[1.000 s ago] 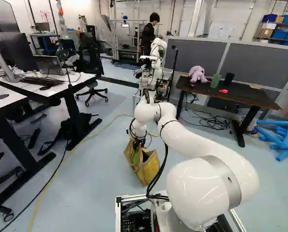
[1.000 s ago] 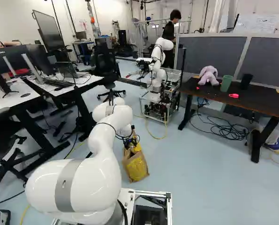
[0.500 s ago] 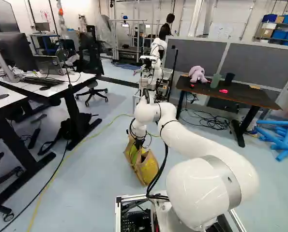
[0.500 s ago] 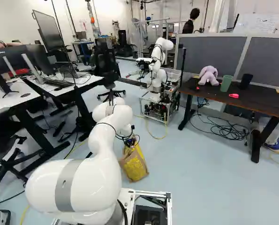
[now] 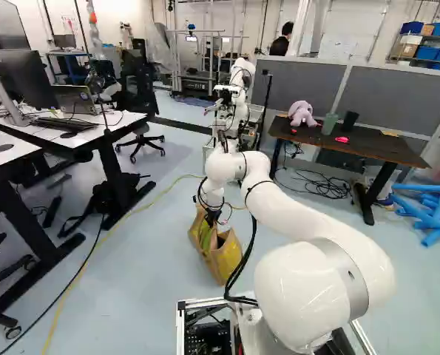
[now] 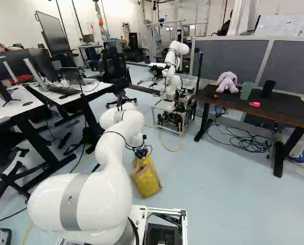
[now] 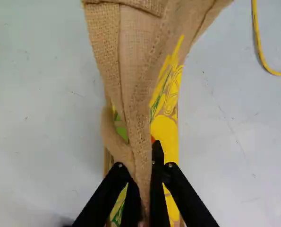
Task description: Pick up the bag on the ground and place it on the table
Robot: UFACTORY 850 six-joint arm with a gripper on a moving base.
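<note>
The gripper (image 5: pixel 215 217) points down at the top of the tan and yellow bag (image 5: pixel 225 259) in the left base view. Dark fingers of the gripper (image 7: pixel 147 189) are shut on a narrow fold of woven cloth at the top of the bag (image 7: pixel 133 71) in the wrist view. Below them the bag's printed side shows green and yellow. Its base appears to rest on the floor. The dark table (image 6: pixel 274 108) stands at the right of the right base view, away from the bag.
On the dark table are a purple plush toy (image 6: pixel 227 81), a green cup (image 6: pixel 247 91) and a black cup (image 6: pixel 267 88). Another robot (image 6: pixel 173 87) stands beyond the bag. White desks (image 5: pixel 72 137) stand to the left; a yellow cable (image 5: pixel 142 208) crosses the floor.
The gripper has shut on the bag's cloth, and the arm has risen slightly. The bag's top has shifted a little, while its base stays about where it was. The base has not moved.
</note>
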